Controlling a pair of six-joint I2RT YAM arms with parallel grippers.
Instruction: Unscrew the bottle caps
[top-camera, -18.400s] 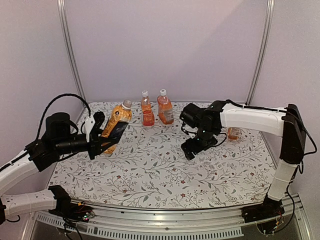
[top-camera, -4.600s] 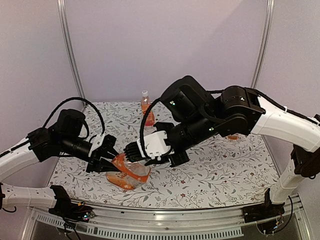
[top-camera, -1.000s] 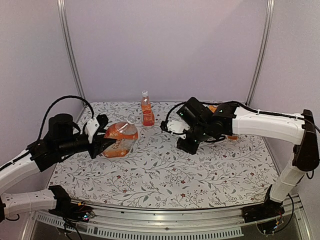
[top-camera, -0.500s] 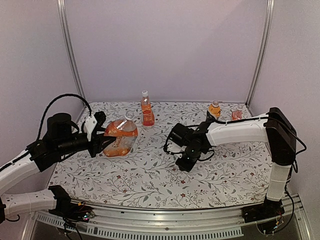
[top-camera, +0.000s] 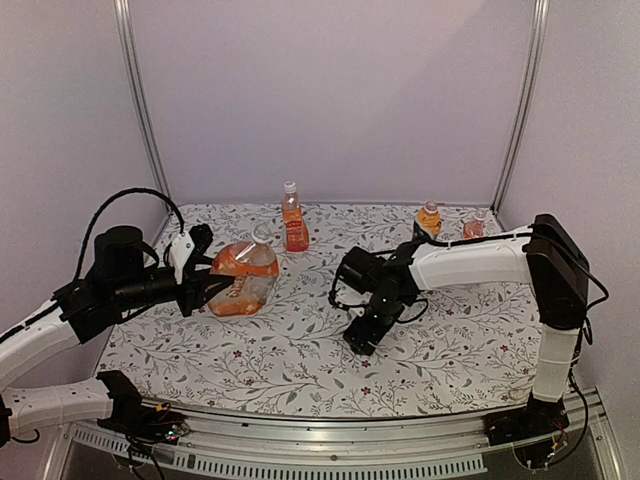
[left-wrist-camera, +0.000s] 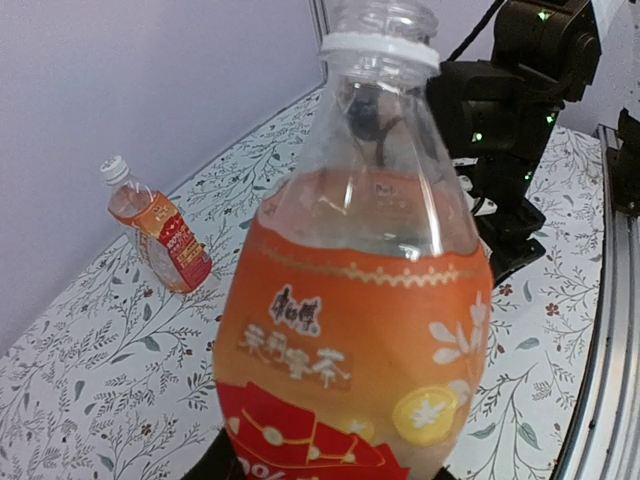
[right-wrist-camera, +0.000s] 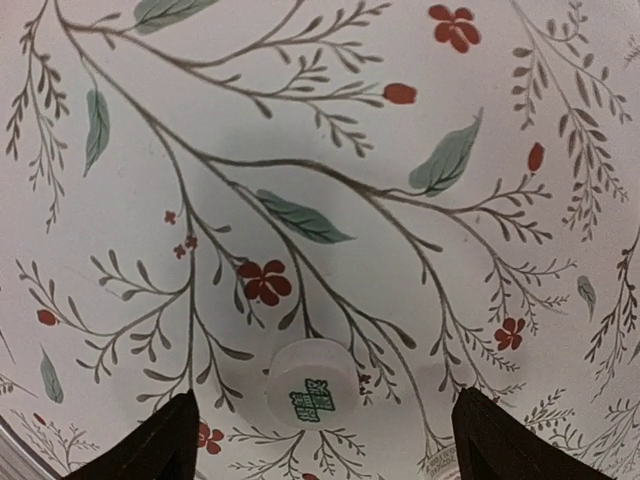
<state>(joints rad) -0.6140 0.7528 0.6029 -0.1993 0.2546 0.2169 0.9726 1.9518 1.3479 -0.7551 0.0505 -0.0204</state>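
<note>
- White cap (right-wrist-camera: 310, 392), green mark unreadable, lies on the table (top-camera: 300, 352) right of the bottle (top-camera: 243, 278), under the spread right claw (top-camera: 360, 338).
- The left claw (top-camera: 207, 290) clamps the uncapped bottle; orange label, Chinese characters.

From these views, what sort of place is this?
Likely a robot lab booth: plain walls, metal poles, a floral table with left arm and right arm bolted at its edge.

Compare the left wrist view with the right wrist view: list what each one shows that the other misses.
Left wrist only: the uncapped big bottle, a small capped bottle behind it, and the right arm. Right wrist only: a loose white cap lying between that gripper's open fingers. Both: the floral tablecloth.
</note>
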